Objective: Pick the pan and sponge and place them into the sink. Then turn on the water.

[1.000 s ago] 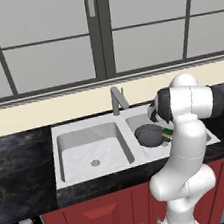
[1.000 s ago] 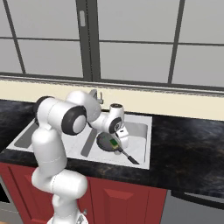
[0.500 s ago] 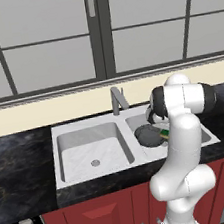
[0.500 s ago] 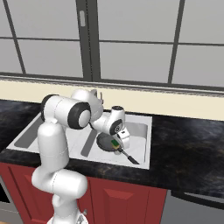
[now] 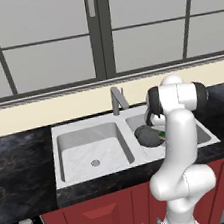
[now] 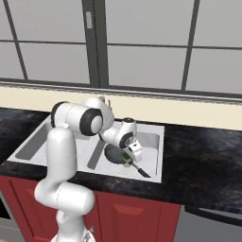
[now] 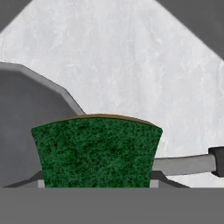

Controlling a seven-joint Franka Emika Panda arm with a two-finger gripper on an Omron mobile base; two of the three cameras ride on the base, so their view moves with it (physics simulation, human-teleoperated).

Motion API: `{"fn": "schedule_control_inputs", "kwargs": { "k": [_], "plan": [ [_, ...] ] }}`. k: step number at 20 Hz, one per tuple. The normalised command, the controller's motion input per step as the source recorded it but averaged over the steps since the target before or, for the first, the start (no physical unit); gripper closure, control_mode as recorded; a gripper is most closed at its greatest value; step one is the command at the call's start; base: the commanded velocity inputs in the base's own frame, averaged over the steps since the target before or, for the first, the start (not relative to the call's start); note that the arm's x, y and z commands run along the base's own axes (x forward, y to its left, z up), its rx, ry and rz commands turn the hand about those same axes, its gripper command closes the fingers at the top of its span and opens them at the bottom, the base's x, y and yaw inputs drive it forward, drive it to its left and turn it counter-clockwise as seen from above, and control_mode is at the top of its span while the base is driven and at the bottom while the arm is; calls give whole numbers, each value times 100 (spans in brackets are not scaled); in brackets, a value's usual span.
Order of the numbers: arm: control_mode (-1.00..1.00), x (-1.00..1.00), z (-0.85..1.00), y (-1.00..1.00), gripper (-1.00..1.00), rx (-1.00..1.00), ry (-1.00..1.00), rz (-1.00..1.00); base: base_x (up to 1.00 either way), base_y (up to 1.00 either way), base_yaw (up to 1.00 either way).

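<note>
The black pan (image 5: 145, 135) lies in the right basin of the sink (image 5: 86, 128), with its handle (image 6: 142, 171) pointing toward the front rim. My gripper (image 6: 129, 154) hangs low in that basin, just above the pan's right side, shut on the sponge (image 6: 125, 156). In the hand view the sponge's green face (image 7: 96, 151) sits between the fingers, with the pan (image 7: 26, 122) to the left, its handle (image 7: 183, 164) to the right and the pale basin floor (image 7: 131, 57) beyond. No water is in view at the faucet (image 5: 116, 99).
The left basin (image 5: 92, 154) holds only its round drain. Black counter (image 6: 203, 160) runs on both sides of the sink. Behind it stand a cream ledge and a window. Red cabinet doors (image 5: 108, 215) are below.
The arm's elbow has swung a little to one side. The hand stays in the right basin with the sponge in it, close above the pan.
</note>
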Motion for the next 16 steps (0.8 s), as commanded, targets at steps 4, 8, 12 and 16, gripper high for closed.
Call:
{"fn": "schedule_control_inputs", "kwargs": {
  "k": [4, 8, 12, 16],
  "plan": [
    [-100, 21, -26, -5, 100, 0, -1, 4, 0, 0, 0],
    [-100, 22, -28, -3, 100, 0, 0, 4, 0, 0, 0],
    [-100, 23, -25, -1, -100, 0, 0, 4, 0, 0, 0],
    [-100, 11, -14, -11, -100, 1, 0, 4, 0, 0, 0]
  ]
}}
